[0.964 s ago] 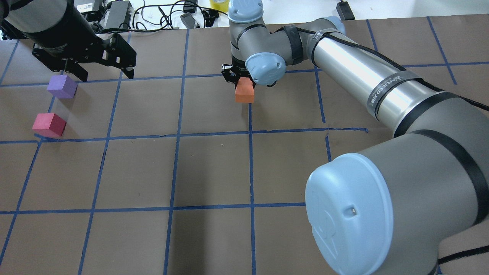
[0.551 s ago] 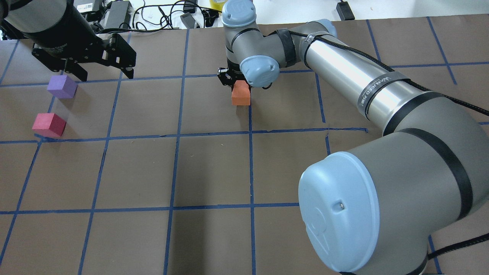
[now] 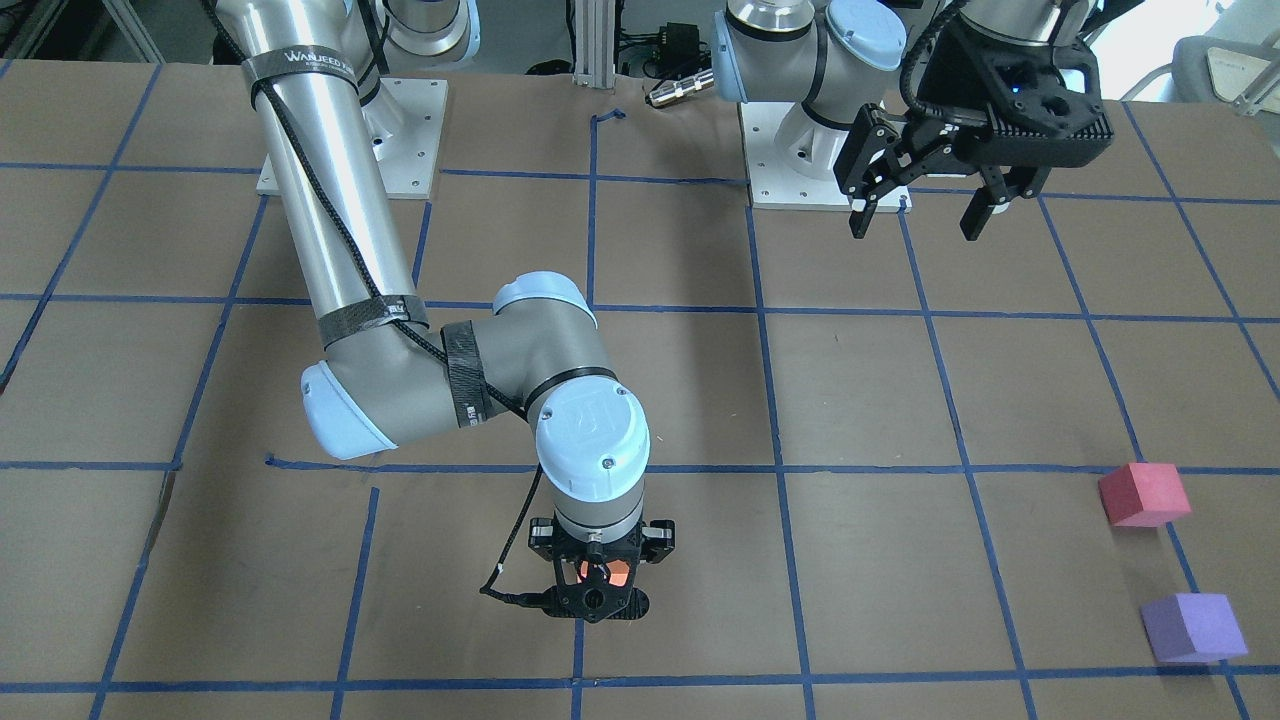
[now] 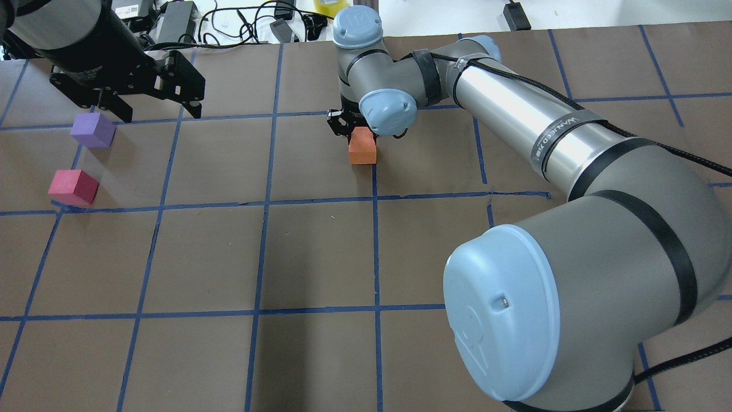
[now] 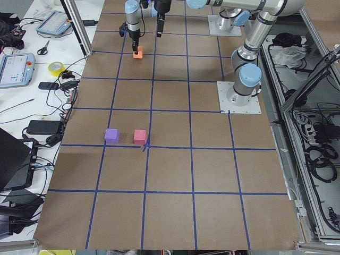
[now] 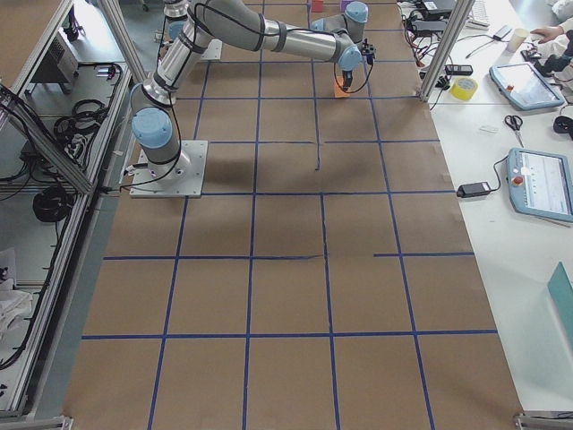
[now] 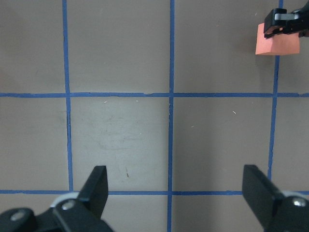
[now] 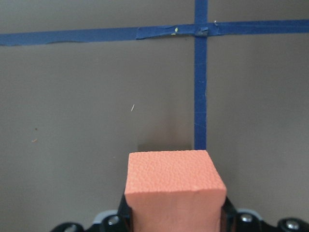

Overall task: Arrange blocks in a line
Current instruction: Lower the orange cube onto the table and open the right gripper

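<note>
the right gripper (image 4: 355, 133) clasps the small orange foam cube (image 4: 362, 150) by a blue tape line (image 4: 375, 183); the left gripper (image 4: 160, 114) hangs spread wide, empty, high above the table, well away from the purple foam cube (image 4: 92, 130) and the crimson-pink foam cube (image 4: 73, 187).

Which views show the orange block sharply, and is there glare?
Right wrist view: orange block sharp, faint shadow ahead of it. Front-facing view: just an orange sliver inside the right gripper. Overhead view: highlight streaks on the right arm, block clear.

Colours: orange block (image 4: 362, 150), crimson-pink block (image 4: 73, 187), purple block (image 4: 92, 130); brown table (image 4: 200, 257) (blue tape grid (image 4: 255, 312)).
</note>
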